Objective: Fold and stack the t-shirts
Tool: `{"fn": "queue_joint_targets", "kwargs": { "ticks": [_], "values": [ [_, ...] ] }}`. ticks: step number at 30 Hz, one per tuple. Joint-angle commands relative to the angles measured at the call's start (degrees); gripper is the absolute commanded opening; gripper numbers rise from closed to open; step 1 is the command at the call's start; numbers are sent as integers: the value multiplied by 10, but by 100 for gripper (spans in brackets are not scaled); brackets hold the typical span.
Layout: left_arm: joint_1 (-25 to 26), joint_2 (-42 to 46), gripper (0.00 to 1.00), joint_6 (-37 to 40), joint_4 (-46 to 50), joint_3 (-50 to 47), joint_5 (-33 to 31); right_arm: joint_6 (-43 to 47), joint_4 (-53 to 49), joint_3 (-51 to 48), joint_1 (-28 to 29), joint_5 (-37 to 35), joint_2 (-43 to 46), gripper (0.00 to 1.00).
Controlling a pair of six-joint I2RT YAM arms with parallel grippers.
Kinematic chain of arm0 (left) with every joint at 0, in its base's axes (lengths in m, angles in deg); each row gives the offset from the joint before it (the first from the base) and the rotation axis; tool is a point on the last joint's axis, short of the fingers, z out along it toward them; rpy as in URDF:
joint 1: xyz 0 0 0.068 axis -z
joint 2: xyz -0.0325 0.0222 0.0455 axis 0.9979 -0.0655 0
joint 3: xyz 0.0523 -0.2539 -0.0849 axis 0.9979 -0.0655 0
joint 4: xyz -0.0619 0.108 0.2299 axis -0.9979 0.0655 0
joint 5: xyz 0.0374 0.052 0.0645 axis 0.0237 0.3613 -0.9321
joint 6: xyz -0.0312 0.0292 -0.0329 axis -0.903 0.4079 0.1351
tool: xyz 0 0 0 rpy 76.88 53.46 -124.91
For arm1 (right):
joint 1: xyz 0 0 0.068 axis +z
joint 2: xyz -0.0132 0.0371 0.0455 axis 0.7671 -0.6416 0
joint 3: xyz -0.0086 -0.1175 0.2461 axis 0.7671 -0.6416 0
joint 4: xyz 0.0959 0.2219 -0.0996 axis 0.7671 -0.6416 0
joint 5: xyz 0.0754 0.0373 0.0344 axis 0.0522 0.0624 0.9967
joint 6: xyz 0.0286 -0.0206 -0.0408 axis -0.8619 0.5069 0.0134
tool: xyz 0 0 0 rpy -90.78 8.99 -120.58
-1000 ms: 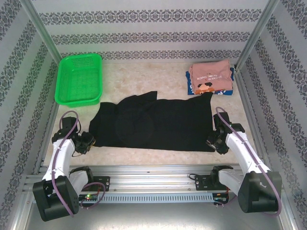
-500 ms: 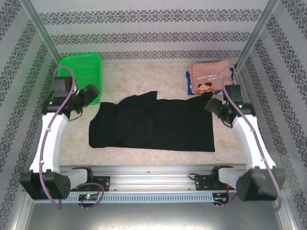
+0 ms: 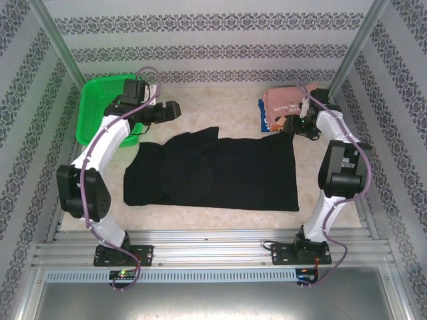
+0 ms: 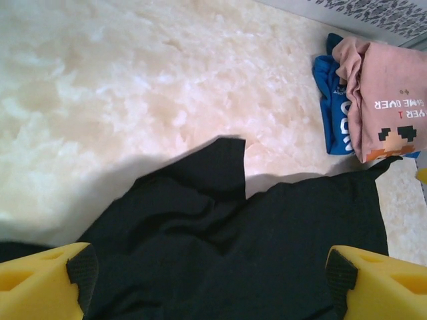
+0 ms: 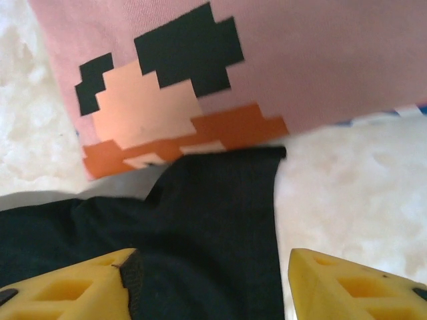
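On the marbled tabletop [image 3: 220,107] the black t-shirt [image 3: 213,172] is spread, long axis left to right. Its far corners are faced by the left gripper [image 3: 175,111] and right gripper [image 3: 288,125]. Both jaws are held apart, empty.

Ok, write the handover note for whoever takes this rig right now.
Left gripper: open, holding nothing, above the far left of the black t-shirt, near the green basket.
Right gripper: open, over the black t-shirt's far right corner, beside the stack.
Things: black t-shirt spread mid-table, one sleeve sticking out at the far edge. Pink t-shirt lies on the blue t-shirt at the far right.
Done: pink and blue folded and stacked.
Left: finish folding the black one and put it on the stack.
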Motion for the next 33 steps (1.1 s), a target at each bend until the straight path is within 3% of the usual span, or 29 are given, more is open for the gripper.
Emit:
{"fn": "queue_joint_targets", "kwargs": {
  "ticks": [1,14,20,27,33],
  "values": [
    [6,-38,89,65,-12,49,23,37,6,26,-3,20,-23,59],
    [6,-165,88,100,2,131,35,35,42,17,-1,-41,-70,52],
    [8,-223,88,121,27,177,31,32,59,13,-1,-61,-66,28],
    [19,-303,83,149,96,232,33,35,92,-41,12,-46,-4,15],
    [22,-353,78,142,143,273,53,33,90,-68,31,-53,47,13]
  ]
}}
